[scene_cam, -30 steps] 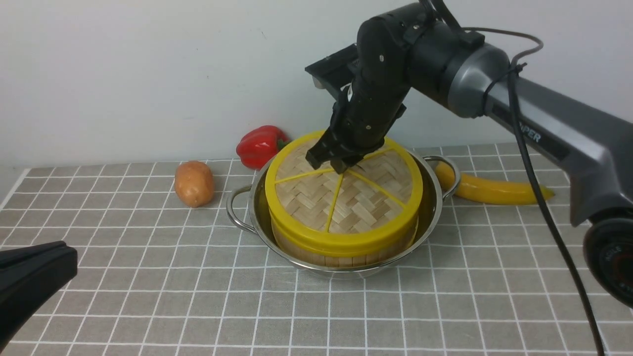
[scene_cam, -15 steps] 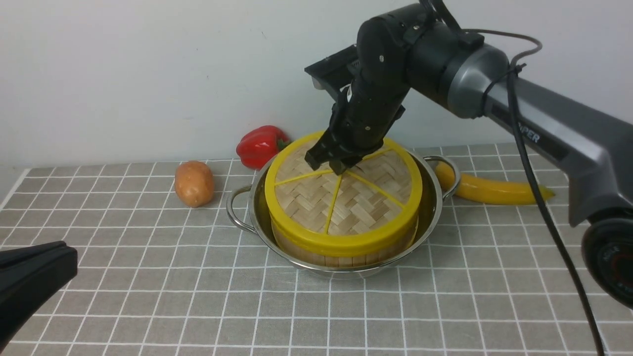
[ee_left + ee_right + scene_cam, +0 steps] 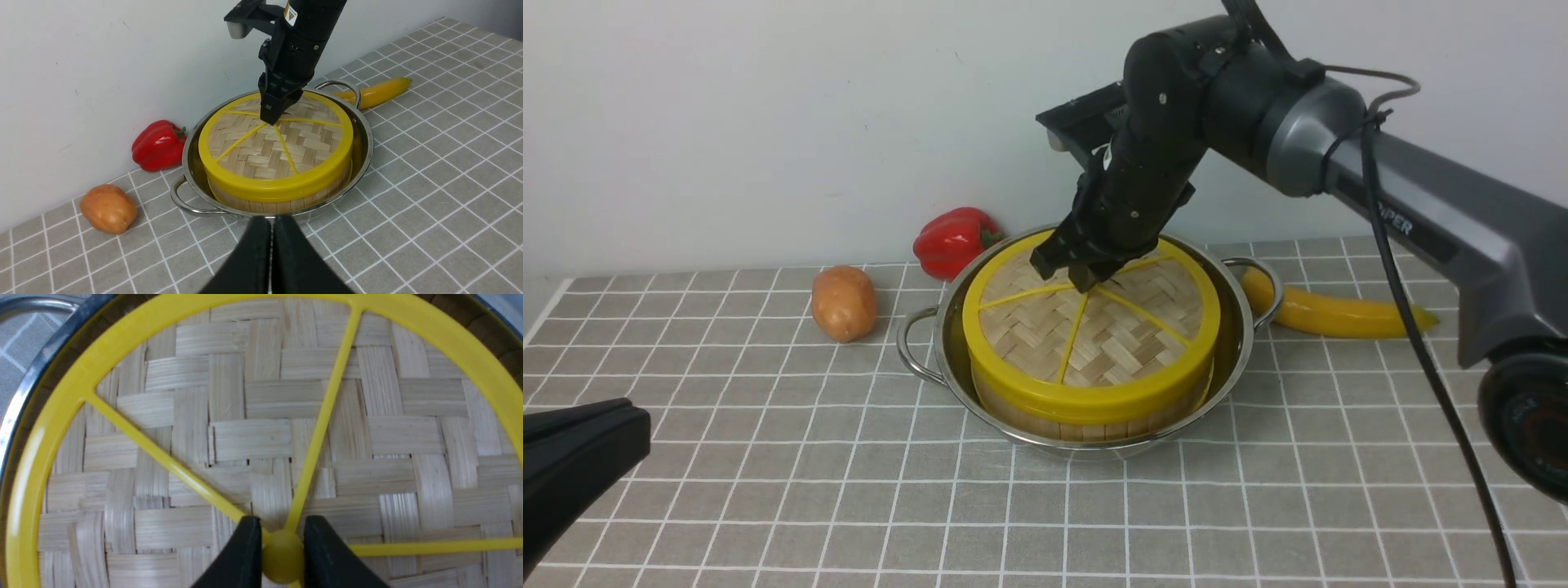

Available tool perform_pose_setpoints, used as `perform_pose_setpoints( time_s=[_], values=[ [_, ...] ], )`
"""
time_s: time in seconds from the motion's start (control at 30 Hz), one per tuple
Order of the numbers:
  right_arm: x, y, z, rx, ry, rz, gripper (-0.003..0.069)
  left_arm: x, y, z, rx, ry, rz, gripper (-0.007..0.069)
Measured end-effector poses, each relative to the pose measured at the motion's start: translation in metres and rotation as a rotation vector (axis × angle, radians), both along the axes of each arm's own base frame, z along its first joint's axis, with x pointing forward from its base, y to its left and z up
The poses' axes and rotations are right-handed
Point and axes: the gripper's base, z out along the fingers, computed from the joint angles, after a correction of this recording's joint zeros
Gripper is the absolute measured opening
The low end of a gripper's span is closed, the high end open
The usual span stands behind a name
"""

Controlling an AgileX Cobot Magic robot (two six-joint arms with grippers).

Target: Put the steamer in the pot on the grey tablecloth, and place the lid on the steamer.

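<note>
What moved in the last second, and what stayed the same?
The right end effector lowered the lid a little, so its far edge sank and the back rim of the pot now shows. It still pinches the knob. The steamer, left end effector, potato, pepper and banana stayed put.

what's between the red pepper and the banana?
The pot, holding the steamer with the lid on top, the right gripper closed on the lid's knob. Front view shows it: red pepper on its left, banana on its right.
</note>
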Motion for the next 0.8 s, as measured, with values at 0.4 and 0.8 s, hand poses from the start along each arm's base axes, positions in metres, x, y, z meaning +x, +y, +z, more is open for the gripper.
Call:
perform_pose_setpoints(
  time_s=[0.4, 0.8],
  values=[
    [0.001, -0.001, 0.000, 0.028, 0.020, -0.018, 0.0179, 0.000, 0.000, 0.000, 0.000, 0.000, 0.000, 0.0002],
    [-0.052, -0.026, 0.145, 0.263, -0.180, -0.028, 0.0388, 0.001, 0.001, 0.001, 0.007, -0.013, 0.006, 0.0002]
  ],
)
